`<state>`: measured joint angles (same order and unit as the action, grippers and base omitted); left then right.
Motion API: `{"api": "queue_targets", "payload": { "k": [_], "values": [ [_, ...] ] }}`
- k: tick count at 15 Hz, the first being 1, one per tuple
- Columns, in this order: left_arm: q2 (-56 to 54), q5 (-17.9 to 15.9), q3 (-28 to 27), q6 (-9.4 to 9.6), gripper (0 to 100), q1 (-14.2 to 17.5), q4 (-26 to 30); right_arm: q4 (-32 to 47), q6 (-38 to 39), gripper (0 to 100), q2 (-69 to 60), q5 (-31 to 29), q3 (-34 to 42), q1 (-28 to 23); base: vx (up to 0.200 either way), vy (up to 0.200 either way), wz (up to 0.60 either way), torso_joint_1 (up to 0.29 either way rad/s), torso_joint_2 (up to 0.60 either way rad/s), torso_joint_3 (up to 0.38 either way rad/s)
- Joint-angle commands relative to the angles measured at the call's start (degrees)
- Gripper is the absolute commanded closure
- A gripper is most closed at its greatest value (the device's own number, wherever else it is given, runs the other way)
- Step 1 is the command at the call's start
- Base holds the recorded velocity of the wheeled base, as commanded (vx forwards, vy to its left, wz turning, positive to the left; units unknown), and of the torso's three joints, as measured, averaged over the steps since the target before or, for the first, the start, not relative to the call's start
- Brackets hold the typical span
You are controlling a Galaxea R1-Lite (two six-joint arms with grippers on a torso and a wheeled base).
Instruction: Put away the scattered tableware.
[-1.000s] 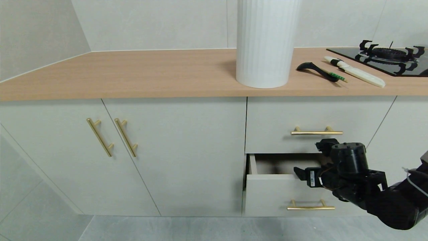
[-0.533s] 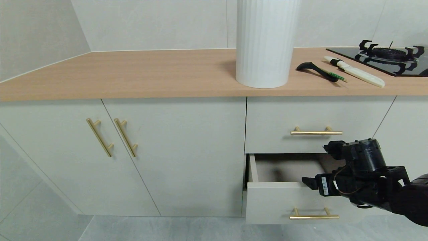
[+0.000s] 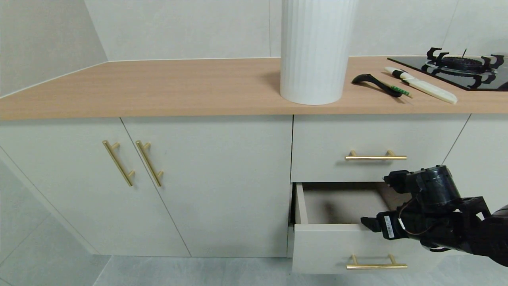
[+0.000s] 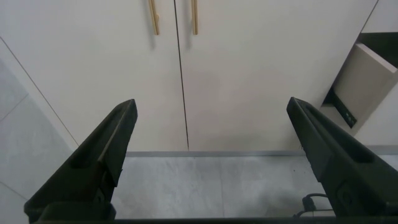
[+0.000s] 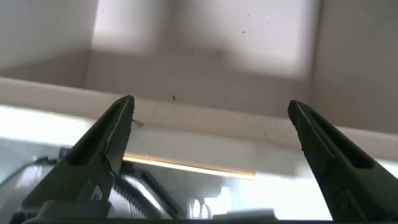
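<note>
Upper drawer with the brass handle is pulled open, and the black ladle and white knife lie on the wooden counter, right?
No: the head view shows the lower brass-handled drawer pulled open; the upper drawer is shut. The black ladle and white knife do lie on the wooden counter.

Pale grey walls [image 3: 178, 28] fill the top of the head view. A long brown wooden tabletop [image 3: 158, 87] runs across the middle, with a black stove [image 3: 460, 63] at the upper right. Below are two pale cupboard doors [image 3: 206, 182] with gold handles [image 3: 118, 163]. At the lower right, the top drawer [image 3: 329, 139] is closed and the lower drawer [image 3: 329, 246] stands open. The floor [image 3: 190, 272] is grey tile.
</note>
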<state>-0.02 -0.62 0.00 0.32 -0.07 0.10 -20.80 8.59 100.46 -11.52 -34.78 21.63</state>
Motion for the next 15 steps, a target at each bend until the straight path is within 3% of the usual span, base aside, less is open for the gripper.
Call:
{"api": "queue_targets", "payload": {
  "k": [1,4,10,15],
  "values": [
    [0.02,0.01,0.0,0.03,0,-0.01,-0.01,2.25,-0.07,0,-0.36,0.01,-0.73,0.26,0.0,0.0,0.0,0.0,0.0,0.0],
    [0.02,0.01,0.0,0.03,0,-0.01,-0.01,6.65,-0.16,0,-1.85,1.59,-1.08,1.05,0.0,0.0,0.0,0.0,0.0,0.0],
    [0.02,0.01,0.0,0.03,0,-0.01,-0.01,28.44,-1.12,0,-6.77,5.28,-5.56,4.57,0.0,0.0,0.0,0.0,0.0,0.0],
    [0.02,0.01,0.0,0.03,0,-0.01,-0.01,35.3,-2.44,0,-6.77,5.19,-5.47,7.99,0.0,0.0,0.0,0.0,0.0,0.0]
  ]
}}
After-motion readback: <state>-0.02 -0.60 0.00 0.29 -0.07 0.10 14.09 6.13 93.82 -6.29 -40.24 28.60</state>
